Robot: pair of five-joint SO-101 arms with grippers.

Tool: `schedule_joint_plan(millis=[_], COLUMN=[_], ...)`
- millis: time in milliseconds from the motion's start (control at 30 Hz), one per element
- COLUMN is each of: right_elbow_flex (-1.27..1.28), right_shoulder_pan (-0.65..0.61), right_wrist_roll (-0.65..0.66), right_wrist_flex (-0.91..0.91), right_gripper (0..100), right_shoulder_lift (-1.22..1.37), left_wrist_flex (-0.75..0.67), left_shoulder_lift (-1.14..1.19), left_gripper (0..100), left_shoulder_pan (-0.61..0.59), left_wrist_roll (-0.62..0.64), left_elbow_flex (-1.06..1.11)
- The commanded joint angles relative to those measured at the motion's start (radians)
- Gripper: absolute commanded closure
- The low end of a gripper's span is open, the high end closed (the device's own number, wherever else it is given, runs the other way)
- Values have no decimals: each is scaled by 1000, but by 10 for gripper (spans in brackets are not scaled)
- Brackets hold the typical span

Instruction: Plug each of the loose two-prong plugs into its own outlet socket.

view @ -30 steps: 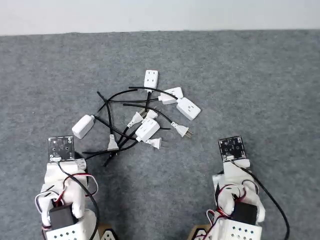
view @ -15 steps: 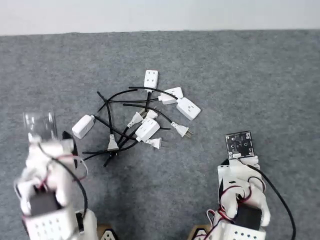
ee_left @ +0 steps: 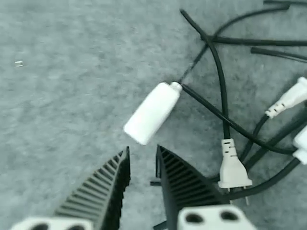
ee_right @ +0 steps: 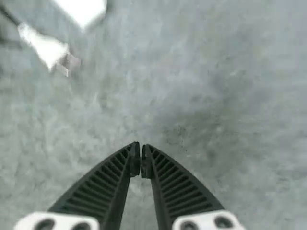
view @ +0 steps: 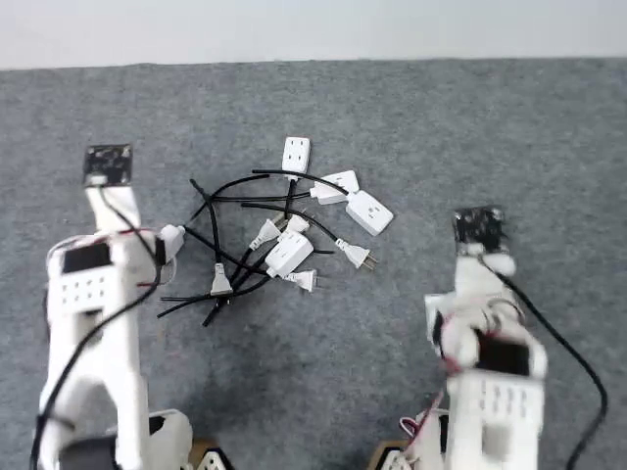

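A tangle of black cords (view: 245, 250) lies mid-table, with several white outlet sockets and two-prong plugs on it. One socket (view: 165, 245) lies at the tangle's left end, right beside my left arm (view: 90, 279). In the left wrist view this socket (ee_left: 152, 112) lies just ahead of my left gripper (ee_left: 142, 149), which is open by a narrow gap and holds nothing. A white plug (ee_left: 233, 170) lies close by. My right gripper (ee_right: 139, 152) is shut and empty over bare carpet. Ahead of it a plug (ee_right: 45, 48) and a socket (ee_right: 81, 9) show blurred.
Other sockets (view: 296, 155) (view: 369, 212) (view: 289, 254) and plugs (view: 358, 257) (view: 220, 282) are spread through the tangle. Grey carpet (view: 470, 127) covers the table up to a pale wall at the back. My right arm (view: 485, 333) stands right of the pile.
Both arms have unfolded from the near edge and stretched forward. The left arm moved forward on the level beside the leftmost socket. The right arm advanced toward the pile's right side.
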Motion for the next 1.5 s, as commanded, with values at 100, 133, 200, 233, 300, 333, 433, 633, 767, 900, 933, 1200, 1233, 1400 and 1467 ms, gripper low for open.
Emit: schedule_joint_plan(millis=[100, 133, 200, 233, 300, 333, 433, 633, 767, 900, 933, 1200, 1233, 1400, 1467], right_elbow_flex=[-29, -32, -32, -32, -32, -32, -32, -31, -31, -31, -31, -31, -31, -18, -18], right_shoulder_pan=[51, 53, 53, 53, 53, 53, 53, 53, 53, 53, 53, 53, 53, 53, 53], right_wrist_roll=[29, 29, 29, 29, 29, 29, 29, 8, -8, -11, -11, -11, -11, -11, -11], right_wrist_flex=[-214, -208, -208, -208, -208, -208, -209, -209, -209, -209, -209, -209, -209, -219, -219], right_gripper=[972, 950, 893, 869, 847, 850, 863, 864, 863, 863, 864, 865, 865, 865, 865], right_shoulder_lift=[318, 321, 321, 321, 325, 328, 331, 331, 331, 331, 331, 332, 332, 329, 329], left_wrist_flex=[-38, -44, -49, -46, -43, -44, -48, -112, -117, -121, -121, -78, -58, 32, 75], left_shoulder_lift=[259, 299, 365, 394, 434, 446, 466, 466, 488, 531, 545, 583, 583, 578, 543], left_gripper=[818, 799, 780, 780, 780, 780, 780, 780, 780, 780, 780, 995, 990, 988, 988], left_shoulder_pan=[41, 38, 37, 37, 37, 37, 35, -29, -49, -44, -40, 5, 11, 34, 32], left_wrist_roll=[6, 6, -6, -35, -89, -107, -157, -207, -262, -276, -276, -276, -276, -276, -270], left_elbow_flex=[-217, -245, -292, -311, -334, -337, -338, -349, -343, -343, -343, -374, -372, -375, -380])
